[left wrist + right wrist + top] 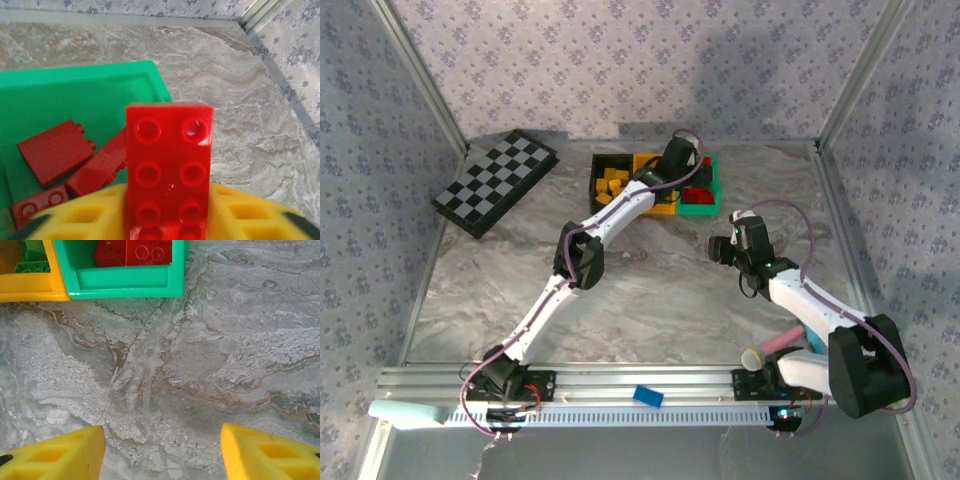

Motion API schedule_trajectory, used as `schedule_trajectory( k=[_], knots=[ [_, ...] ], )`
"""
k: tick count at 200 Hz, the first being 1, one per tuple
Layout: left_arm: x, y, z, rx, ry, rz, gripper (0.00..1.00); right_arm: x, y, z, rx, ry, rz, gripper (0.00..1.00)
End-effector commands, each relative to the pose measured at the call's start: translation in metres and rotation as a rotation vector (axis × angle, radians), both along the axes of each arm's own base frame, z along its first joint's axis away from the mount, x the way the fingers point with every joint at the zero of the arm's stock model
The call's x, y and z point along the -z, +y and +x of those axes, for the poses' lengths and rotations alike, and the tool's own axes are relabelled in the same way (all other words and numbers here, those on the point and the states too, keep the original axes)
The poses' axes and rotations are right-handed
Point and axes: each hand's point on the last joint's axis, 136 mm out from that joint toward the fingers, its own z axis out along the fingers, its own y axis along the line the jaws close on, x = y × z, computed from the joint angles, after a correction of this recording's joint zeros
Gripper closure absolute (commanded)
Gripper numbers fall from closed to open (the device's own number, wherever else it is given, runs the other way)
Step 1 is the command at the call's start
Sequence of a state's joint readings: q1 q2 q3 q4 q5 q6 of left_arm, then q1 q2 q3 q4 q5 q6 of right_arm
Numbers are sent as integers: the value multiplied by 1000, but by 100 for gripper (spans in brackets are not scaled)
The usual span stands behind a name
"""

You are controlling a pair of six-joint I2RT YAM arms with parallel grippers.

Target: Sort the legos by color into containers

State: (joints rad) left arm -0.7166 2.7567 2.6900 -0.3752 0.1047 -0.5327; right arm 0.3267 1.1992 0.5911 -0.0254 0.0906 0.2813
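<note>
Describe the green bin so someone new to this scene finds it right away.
At the far edge of the table, right of the checkered board, a black bin, a yellow bin and the green bin stand in a row. It is the rightmost. It alone holds red bricks.

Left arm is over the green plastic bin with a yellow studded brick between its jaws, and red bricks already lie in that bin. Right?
Not quite: the studded plastic brick between the left jaws is red, not yellow, as the left wrist view shows. It is over the green plastic bin, where red bricks already lie.
</note>
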Motion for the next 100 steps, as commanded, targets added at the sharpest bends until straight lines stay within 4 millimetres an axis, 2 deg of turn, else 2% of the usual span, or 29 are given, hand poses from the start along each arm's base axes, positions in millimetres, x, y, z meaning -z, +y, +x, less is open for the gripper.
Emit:
schedule_trajectory(
  k=[1,19,35,80,100],
  knots=[
    [-31,-9,2,0,-54,-74,39,-1,-4,-2,20,-7,12,36],
    [-37,-9,-1,13,-59,-64,27,-1,-3,-3,18,-5,12,36],
    [-47,-7,-6,25,-71,-43,19,-2,-4,-2,20,-8,7,36],
    [-82,5,-28,69,-124,32,18,-11,-15,2,71,-15,-36,34],
    [-99,20,-40,65,-168,46,17,-19,-24,4,118,-34,-57,32]
  ],
)
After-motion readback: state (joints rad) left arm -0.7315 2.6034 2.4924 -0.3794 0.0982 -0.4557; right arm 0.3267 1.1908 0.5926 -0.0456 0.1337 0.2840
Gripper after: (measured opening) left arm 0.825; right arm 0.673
